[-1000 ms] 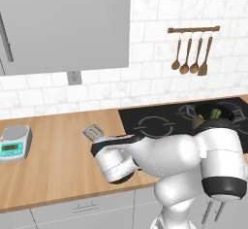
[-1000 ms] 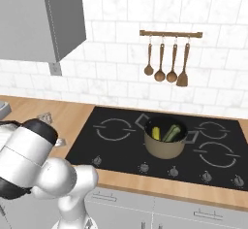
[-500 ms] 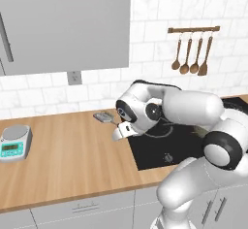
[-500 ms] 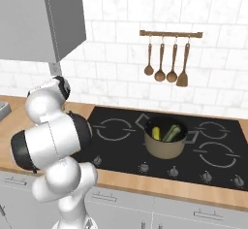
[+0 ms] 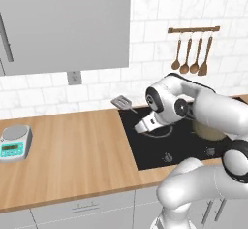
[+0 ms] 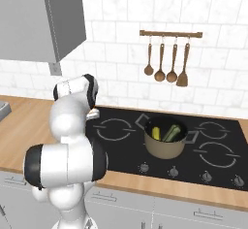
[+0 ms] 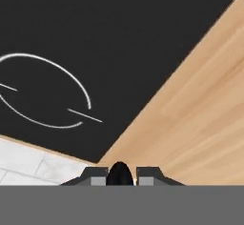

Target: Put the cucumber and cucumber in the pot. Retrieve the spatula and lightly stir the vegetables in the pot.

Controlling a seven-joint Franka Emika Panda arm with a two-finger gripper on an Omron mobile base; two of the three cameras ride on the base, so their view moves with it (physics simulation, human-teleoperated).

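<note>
Carrying the spatula (image 5: 125, 102) clenched in its gripper (image 5: 133, 108) above the hob's back-left corner, the arm must cross to the pot (image 6: 165, 140) mid-hob, where both cucumbers (image 6: 166, 132) already lie. A fast swing risks dropping the spatula or knocking the pot.

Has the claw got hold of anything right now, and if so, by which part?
Yes. The claw holds the small spatula with the slotted silver-grey metal head, and grips it by its thin black handle. The head sticks out free.
</note>
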